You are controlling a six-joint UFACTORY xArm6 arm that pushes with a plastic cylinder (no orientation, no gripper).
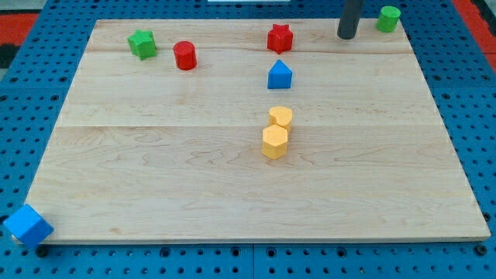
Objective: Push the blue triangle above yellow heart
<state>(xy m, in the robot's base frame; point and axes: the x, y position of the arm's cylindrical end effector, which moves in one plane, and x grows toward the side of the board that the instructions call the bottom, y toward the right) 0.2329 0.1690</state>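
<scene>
Blue triangle [280, 75] above yellow heart [280, 117], apart, on board [155, 178].

1. We see a pale wooden board [155, 178], smooth and matt, its grain running lengthwise.
2. Around it lies a blue perforated base [473, 93], seemingly metal or plastic.
3. Our rod [350, 15] looks dark and matt.
4. The blue triangle [280, 75] and yellow heart [280, 117] look smooth and painted.

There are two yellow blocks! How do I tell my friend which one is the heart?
Start at the wooden board and find the two yellow blocks touching near its middle. The yellow heart is the upper one, just below the blue triangle. The yellow hexagon under it has flat sides; the heart has two rounded bumps.
</scene>
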